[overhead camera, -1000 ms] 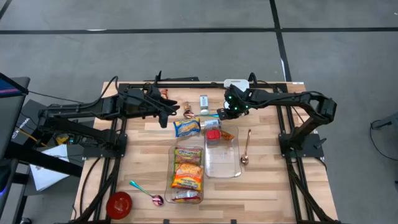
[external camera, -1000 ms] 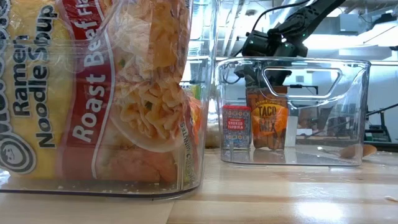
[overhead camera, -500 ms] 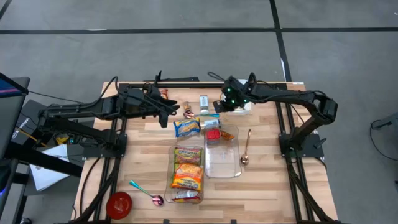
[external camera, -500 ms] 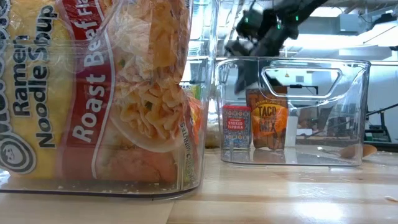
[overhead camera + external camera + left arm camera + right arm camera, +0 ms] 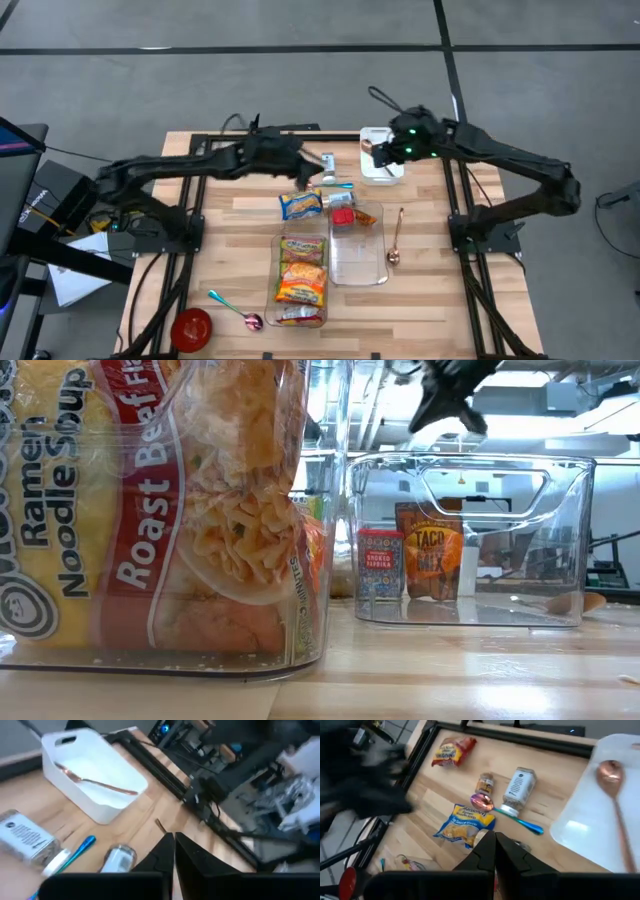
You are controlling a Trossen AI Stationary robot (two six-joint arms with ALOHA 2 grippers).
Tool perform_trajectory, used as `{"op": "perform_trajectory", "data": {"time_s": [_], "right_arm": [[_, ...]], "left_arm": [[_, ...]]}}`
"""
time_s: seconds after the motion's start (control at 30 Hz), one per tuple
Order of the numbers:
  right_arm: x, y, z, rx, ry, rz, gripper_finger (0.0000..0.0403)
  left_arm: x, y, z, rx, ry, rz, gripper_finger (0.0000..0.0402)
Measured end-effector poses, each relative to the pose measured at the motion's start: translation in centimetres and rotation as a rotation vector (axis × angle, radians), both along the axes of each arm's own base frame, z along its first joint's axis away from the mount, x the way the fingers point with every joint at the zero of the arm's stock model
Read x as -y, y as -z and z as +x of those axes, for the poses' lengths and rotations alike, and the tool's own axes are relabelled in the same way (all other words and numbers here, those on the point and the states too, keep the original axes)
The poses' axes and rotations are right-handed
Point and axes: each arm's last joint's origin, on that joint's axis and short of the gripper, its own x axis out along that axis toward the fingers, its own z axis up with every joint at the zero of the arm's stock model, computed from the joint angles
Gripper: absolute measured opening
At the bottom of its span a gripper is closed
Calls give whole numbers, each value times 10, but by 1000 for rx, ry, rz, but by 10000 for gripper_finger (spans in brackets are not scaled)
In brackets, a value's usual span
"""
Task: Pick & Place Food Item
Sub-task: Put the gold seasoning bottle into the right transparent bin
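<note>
While hovering at the back of the bench, just behind the blue-and-yellow crinkled ramen noodle packet, keeping the left gripper with jaws pressed together and gripping nothing. Seeing that confirmed in the left wrist view, dark fingers meeting with no gap and nothing between.

Judging that packet the likeliest food item to pick, though not being able to tell for certain from the task alone. Lying flat on the wood, long axis running roughly across the bench from left to right, slightly tilted, on the near side of the left jaws and almost under them.

Holding the right gripper over the white rectangular plastic tray, jaws likewise together and empty, well to the right of the packet. Reckoning the left arm clearly nearer.

Expecting the coming move to call for parting the left jaws, then dropping forward and down across the packet's short side. Standing just in front: the clear plastic bin of ramen packs, a likely destination.
</note>
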Motion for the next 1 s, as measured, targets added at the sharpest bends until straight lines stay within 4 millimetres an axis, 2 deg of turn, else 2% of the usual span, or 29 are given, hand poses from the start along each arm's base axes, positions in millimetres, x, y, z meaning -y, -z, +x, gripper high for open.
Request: {"op": "perform_trajectory", "data": {"time_s": [0.13, 0.27, 0.5, 0.77, 1.0], "right_arm": [[-13, -12, -21, 8, 28, -25, 0], [-23, -19, -37, 9, 63, -36, 0], [-33, -23, -50, 1, 84, -45, 0], [-32, -23, -50, -10, 80, -44, 0], [-33, -23, -50, -8, 76, -42, 0]], "left_arm": [[-26, 39, 26, -59, 23, -135, 1], [-33, 70, 35, -140, 52, -239, 1], [-17, 89, 31, -292, 112, -282, 0], [-14, 107, 23, -292, 100, -295, 0], [-14, 119, 25, -290, 94, -290, 0]]}}
